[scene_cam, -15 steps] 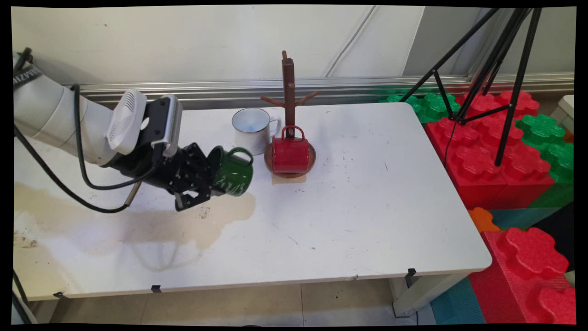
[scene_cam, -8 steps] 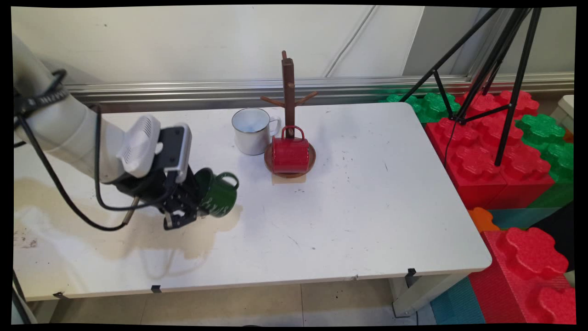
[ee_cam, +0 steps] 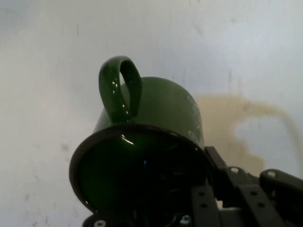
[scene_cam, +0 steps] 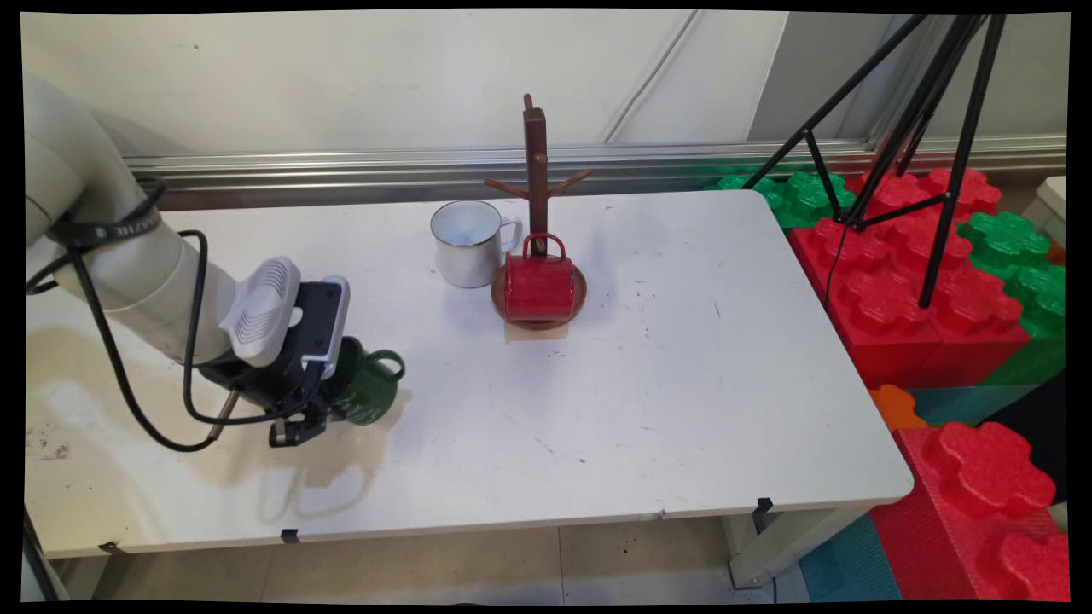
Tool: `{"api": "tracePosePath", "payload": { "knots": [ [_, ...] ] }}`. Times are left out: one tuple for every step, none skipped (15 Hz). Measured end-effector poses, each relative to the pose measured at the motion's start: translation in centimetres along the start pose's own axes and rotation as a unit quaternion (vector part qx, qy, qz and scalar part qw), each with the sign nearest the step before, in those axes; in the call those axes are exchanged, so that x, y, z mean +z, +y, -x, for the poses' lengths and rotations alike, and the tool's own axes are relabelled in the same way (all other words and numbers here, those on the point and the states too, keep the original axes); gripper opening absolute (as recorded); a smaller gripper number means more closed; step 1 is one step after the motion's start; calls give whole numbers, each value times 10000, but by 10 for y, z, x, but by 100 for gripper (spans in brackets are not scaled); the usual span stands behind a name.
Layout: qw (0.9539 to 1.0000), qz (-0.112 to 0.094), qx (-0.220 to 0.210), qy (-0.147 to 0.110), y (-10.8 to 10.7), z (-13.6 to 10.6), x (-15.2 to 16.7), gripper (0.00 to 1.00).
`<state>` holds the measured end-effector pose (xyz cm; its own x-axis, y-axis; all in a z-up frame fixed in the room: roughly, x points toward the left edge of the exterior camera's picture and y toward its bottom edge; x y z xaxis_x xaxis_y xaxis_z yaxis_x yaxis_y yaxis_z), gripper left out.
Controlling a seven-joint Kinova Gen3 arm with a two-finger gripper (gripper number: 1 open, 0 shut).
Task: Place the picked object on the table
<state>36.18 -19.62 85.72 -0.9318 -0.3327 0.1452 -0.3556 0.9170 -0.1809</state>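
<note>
A white robot arm reaches in from the left, low over a white surface (scene_cam: 648, 384). Its black tool (scene_cam: 320, 401) is closed on the rim of a green mug (scene_cam: 368, 390), one finger (ee_cam: 246, 189) outside the wall. The mug hangs at a tilt, its mouth up toward the tool and its handle pointing out to the right. It is held low over the left part of the surface; whether it touches cannot be told. From the hand view, the mug (ee_cam: 156, 132) fills the lower middle, its dark opening facing the camera.

The arm's tan-tinted shadow falls across the surface under and around it.

Well apart, toward the back middle, a white mug (scene_cam: 467, 243) stands upright. Just beside it, a red mug (scene_cam: 539, 286) lies on its side on the round base of a brown wooden mug stand (scene_cam: 536, 170).

Off the right edge are large red and green blocks (scene_cam: 930, 281) and a black tripod (scene_cam: 930, 128).
</note>
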Motion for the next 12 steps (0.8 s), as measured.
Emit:
{"api": "tracePosePath", "payload": {
  "knots": [
    [10000, -1, 25, -81, 0, 1, 3, 0],
    [9999, -3, 46, -165, 0, 1, 7, 0],
    [9997, -10, 66, -244, 0, 1, 10, 0],
    [9995, -18, 80, -310, 0, 1, 13, 0],
    [9992, -29, 91, -383, 0, 1, 17, 0],
    [9989, -38, 98, -455, 0, 0, 20, 0],
    [9986, -46, 101, -522, 0, -1, 23, 0],
    [9983, -55, 101, -576, 0, -2, 26, 0],
    [9981, -62, 100, -612, 0, -2, 27, 0],
    [9977, -73, 97, -660, -1, -4, 30, 0],
    [9974, -82, 91, -716, -1, -5, 32, 0],
    [9971, -87, 85, -746, -1, -5, 34, 0]
  ]
}}
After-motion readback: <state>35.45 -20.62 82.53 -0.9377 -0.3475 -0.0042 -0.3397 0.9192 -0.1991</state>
